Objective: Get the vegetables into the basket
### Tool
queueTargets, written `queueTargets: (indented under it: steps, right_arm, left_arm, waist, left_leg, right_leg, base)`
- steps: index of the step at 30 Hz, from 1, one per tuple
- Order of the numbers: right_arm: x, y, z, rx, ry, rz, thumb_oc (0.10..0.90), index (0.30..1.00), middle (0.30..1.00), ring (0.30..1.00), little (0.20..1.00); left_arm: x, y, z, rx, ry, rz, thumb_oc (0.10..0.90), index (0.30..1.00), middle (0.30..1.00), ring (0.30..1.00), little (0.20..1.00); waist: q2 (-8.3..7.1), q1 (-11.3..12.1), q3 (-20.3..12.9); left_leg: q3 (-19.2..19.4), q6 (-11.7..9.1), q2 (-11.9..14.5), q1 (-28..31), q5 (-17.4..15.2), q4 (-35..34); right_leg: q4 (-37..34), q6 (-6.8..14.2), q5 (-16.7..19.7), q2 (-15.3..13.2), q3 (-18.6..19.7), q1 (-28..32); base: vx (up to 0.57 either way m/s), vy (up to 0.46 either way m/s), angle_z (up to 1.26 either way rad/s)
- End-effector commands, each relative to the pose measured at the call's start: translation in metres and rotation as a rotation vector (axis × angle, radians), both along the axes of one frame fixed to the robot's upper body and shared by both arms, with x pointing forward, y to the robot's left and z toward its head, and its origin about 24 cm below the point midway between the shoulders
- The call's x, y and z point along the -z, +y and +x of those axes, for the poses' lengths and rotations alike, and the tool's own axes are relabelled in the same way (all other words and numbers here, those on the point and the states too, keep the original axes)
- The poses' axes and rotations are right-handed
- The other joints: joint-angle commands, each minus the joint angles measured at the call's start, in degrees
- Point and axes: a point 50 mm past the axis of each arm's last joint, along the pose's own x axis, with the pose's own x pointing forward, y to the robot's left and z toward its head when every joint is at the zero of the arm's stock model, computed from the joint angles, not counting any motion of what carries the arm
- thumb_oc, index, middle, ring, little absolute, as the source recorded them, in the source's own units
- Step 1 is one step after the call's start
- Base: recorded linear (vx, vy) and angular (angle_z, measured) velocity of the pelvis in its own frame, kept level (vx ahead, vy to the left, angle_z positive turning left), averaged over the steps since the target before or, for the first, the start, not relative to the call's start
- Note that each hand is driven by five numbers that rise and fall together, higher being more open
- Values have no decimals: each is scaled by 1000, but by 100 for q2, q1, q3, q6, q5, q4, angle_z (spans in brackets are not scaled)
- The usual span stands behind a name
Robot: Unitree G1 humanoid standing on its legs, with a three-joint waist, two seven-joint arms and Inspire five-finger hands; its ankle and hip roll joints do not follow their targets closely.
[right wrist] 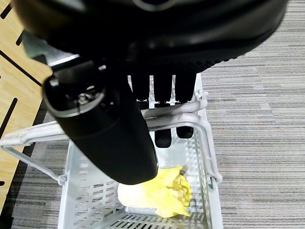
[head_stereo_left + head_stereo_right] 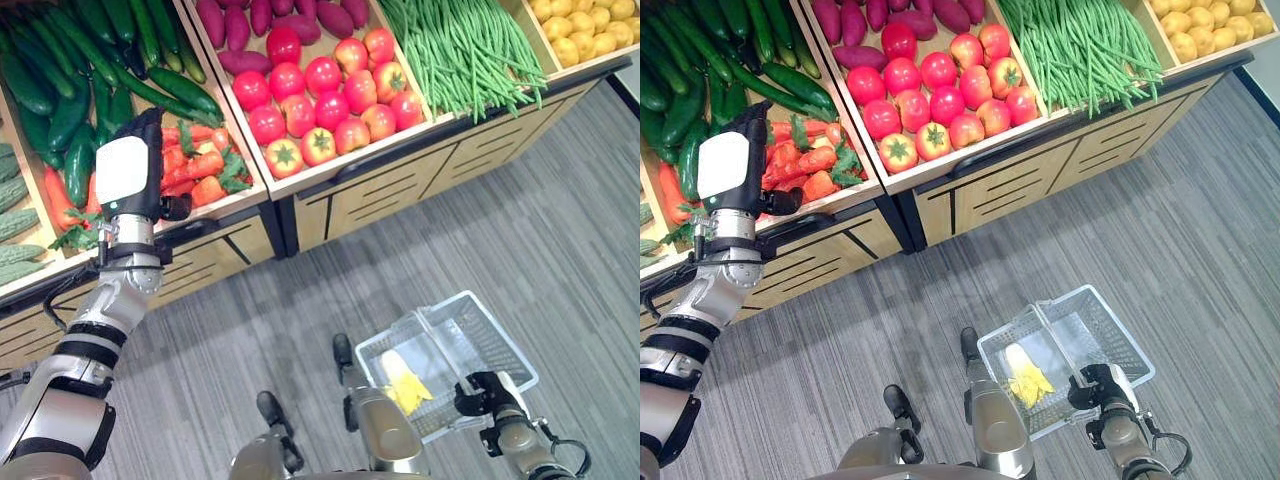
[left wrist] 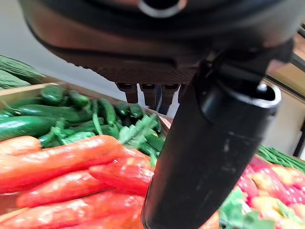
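Observation:
Orange carrots (image 2: 203,165) with green tops lie in a wooden shelf bin (image 2: 230,205). My left hand (image 2: 133,170) hovers just above them, open, its thumb (image 3: 200,157) in front of the pile (image 3: 62,162) and nothing in its grasp. Low at the right, my right hand (image 2: 486,392) is shut on the handle (image 1: 183,114) of a clear wire basket (image 2: 500,345) held above the floor. One yellow vegetable (image 1: 159,193) lies on the basket's bottom.
Dark cucumbers (image 2: 60,110) share the bin with the carrots. Further along the shelf are tomatoes (image 2: 330,100), purple sweet potatoes (image 2: 260,20), green beans (image 2: 460,45) and yellow produce (image 2: 585,25). Grey striped floor (image 2: 560,220) stretches between shelf and basket.

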Motion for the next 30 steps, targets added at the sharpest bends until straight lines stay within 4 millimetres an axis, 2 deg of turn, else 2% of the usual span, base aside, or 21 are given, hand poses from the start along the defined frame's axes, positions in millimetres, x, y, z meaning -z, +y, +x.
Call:
queueTargets:
  steps: [1, 12, 18, 22, 27, 29, 30]
  right_arm:
    - [-13, -18, 5, 21, -66, -68, 400, 300, 300, 300, 300]
    - [-19, -16, 17, 4, -112, -73, 400, 300, 300, 300, 300]
    - [-19, -19, 15, 23, -113, -81, 400, 300, 300, 300, 300]
    - [-21, -19, 18, 17, -124, -81, 400, 300, 300, 300, 300]
    - [-22, -20, 18, 12, -114, -93, 400, 300, 300, 300, 300]
    - [-21, -19, 18, 11, -107, -92, 400, 300, 300, 300, 300]
    - [-21, -19, 20, 3, -106, -94, 400, 300, 300, 300, 300]
  left_arm:
    - [-53, 15, 3, -52, -178, 92, 900, 1000, 1000, 1000, 1000]
    - [-26, 31, 10, -162, -13, 125, 900, 1000, 1000, 1000, 1000]
    - [5, 27, 4, -132, 91, 94, 900, 1000, 1000, 1000, 1000]
    - [22, 32, -1, -147, 159, 66, 900, 1000, 1000, 1000, 1000]
    - [31, 37, -2, -205, 179, -43, 900, 1000, 1000, 1000, 1000]
    - [40, 46, -3, -304, 199, -150, 900, 1000, 1000, 1000, 1000]
    - [44, 57, -6, -386, 210, -182, 900, 1000, 1000, 1000, 1000]
  waist:
    - [-100, -59, -436]
    - [-112, -117, -331]
    - [-80, -78, -282]
    - [-55, -62, -271]
    - [-42, -48, -271]
    - [-46, -60, -259]
    - [-62, -85, -256]
  left_leg:
    - [-518, -423, 401, -2, 85, 82]
    - [-488, -437, 440, -235, 173, 79]
    - [-504, -443, 453, -183, 156, 80]
    - [-486, -452, 453, -115, 141, 72]
    - [-488, -450, 455, -88, 141, 71]
    - [-507, -448, 448, -90, 150, 68]
    - [-497, -448, 446, -83, 148, 71]
  right_leg:
    - [336, 786, -161, -456, 182, -330]
    - [362, 765, -124, -377, 251, -593]
    - [369, 751, -163, -382, 242, -543]
    - [349, 752, -162, -388, 238, -479]
    - [339, 747, -160, -390, 225, -450]
    - [337, 739, -156, -388, 212, -452]
    - [347, 737, -145, -385, 225, -467]
  base:
    - [1, -6, -7]
    - [-2, -3, -5]
    - [0, 0, 0]
    - [0, 0, 0]
    - [0, 0, 0]
    - [-14, 8, 2]
    - [0, 0, 0]
